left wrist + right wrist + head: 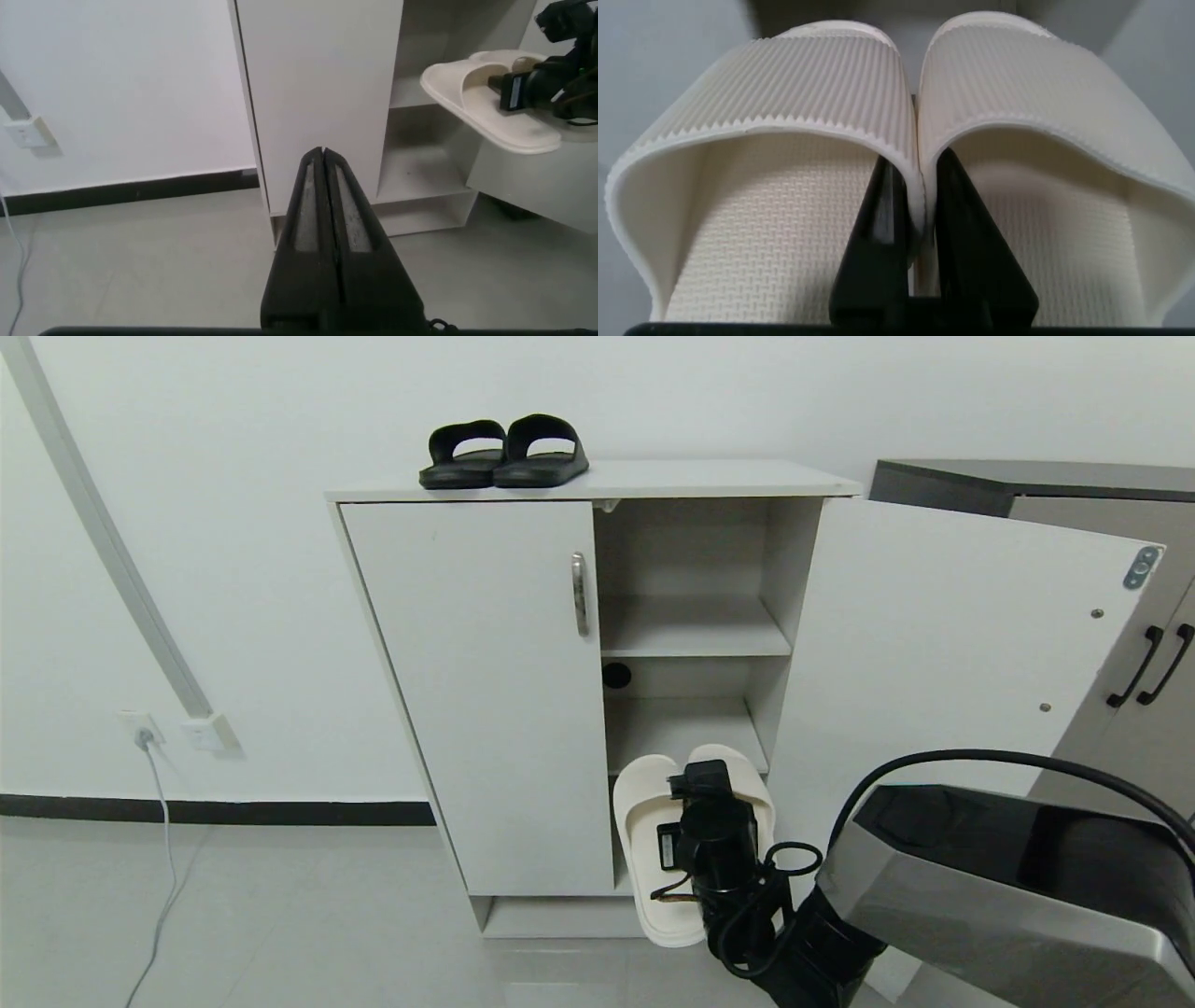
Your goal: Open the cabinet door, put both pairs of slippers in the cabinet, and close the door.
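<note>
We have the white slippers [785, 140] pinched as a pair in our right claw [920, 233]. Its fingers close on the two inner edges pressed together, so one grip carries both. The toes point away from the claw toward the cabinet [485, 709], ready, we judge, to slide in. The lower shelf [681, 733] lies just ahead of the claw, and the open door [934, 644] stands beside it. The black slippers [504, 453] sit far above on the cabinet top, not yet stowed. Our left claw [322, 163] is pressed shut on nothing, low and off to the side of the opening.
</note>
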### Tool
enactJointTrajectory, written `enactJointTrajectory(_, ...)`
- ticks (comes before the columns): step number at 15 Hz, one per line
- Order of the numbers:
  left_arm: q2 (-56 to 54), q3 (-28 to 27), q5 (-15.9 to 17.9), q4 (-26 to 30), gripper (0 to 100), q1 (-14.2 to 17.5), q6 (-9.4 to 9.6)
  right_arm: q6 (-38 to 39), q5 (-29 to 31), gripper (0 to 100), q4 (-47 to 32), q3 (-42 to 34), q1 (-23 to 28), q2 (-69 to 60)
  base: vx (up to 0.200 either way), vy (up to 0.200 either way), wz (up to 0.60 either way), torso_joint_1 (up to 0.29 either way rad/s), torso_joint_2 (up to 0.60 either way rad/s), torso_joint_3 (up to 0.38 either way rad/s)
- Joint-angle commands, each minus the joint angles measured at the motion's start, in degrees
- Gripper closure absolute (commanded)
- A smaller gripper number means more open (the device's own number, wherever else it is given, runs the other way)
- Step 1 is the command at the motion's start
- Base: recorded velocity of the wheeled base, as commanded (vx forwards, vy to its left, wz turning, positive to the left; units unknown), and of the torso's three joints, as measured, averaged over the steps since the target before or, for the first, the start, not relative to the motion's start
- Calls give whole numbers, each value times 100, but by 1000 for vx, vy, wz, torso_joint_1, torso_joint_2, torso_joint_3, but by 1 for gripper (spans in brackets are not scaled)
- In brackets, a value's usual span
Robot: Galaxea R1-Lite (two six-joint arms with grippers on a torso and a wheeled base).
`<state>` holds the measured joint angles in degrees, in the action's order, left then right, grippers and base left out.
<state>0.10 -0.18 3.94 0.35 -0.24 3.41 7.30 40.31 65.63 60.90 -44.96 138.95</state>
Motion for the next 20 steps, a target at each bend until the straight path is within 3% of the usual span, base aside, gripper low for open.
enactJointTrajectory(1,-1,1,2,0,100,7,1,-1,20,100,2,106,22,141,0,0,0,0,0,0)
enactJointTrajectory(12,-1,1,2,9,100,-2,-7,-1,38,100,2,308,49,449,0,0,0,0,0,0)
enactJointTrajectory(20,-1,1,2,9,100,-2,-25,-1,29,100,2,457,110,607,0,0,0,2,4,-176)
